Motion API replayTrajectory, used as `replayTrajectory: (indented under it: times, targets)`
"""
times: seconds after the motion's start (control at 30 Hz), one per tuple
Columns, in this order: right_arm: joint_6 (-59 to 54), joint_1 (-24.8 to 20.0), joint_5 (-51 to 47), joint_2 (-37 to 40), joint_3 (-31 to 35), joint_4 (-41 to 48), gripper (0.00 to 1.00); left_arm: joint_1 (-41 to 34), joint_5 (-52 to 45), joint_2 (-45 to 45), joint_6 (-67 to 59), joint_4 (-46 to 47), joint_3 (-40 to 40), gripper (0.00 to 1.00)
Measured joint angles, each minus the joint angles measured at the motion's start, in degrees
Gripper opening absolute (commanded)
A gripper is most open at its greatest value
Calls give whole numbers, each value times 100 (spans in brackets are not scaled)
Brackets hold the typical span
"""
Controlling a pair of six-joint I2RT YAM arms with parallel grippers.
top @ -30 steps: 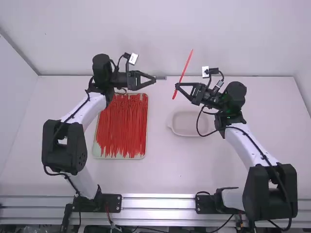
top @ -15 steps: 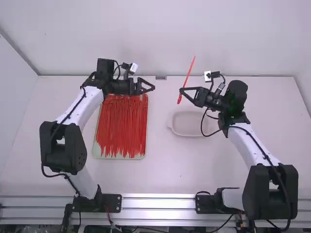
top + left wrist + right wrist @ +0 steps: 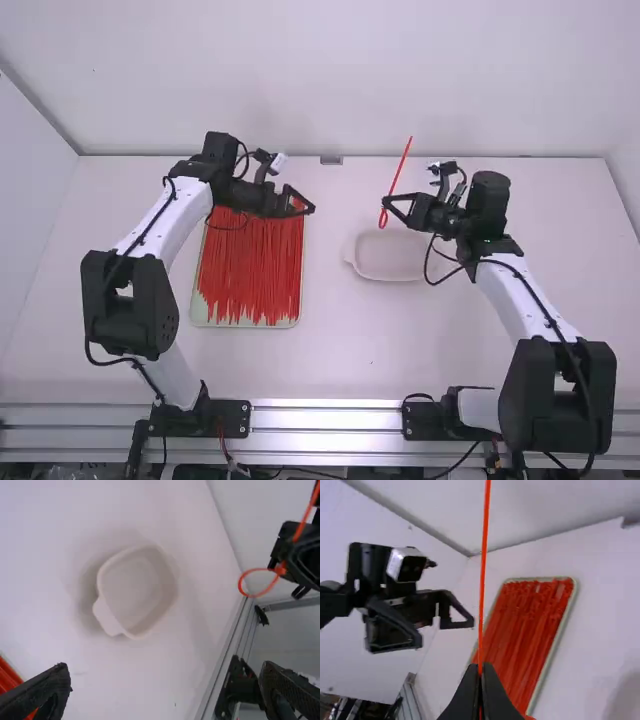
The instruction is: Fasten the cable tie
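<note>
A red cable tie is pinched in my right gripper, which is shut on it above the table, just past the white bowl. The tie forms a small closed loop at the gripper, and its long tail points up. My left gripper hangs open with nothing between its fingers over the far right corner of the tray of red ties, a short way left of the held tie. In the right wrist view the left gripper shows its spread fingers.
The tray holds many loose red ties. The bowl has nothing in it and stands right of the tray. The back wall runs close behind both grippers. Bare table lies in front of the tray and bowl.
The left gripper has drawn back to the left and down toward the tray, away from the tie. The right gripper has shifted right and lower with the tie, whose loop now shows.
</note>
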State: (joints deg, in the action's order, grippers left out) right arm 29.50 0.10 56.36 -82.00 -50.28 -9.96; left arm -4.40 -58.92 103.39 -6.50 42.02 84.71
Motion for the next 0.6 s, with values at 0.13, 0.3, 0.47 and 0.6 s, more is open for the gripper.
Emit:
replayTrajectory:
  times: [0.13, 0.3, 0.47, 0.6]
  targets:
    - [-343, 0, -413, 0, -2, 549, 0, -59, -120, 0, -398, 293, 0, 99]
    - [-710, 0, -990, 0, -2, 1137, 0, -175, -146, 0, -654, 350, 0, 96]
    - [-964, 44, -1740, 0, -2, 1611, 0, -219, -127, 0, -699, 179, 0, 96]
    - [-1082, 271, -2402, 0, -2, 1827, 0, -219, 68, 0, -501, -103, 0, 97]
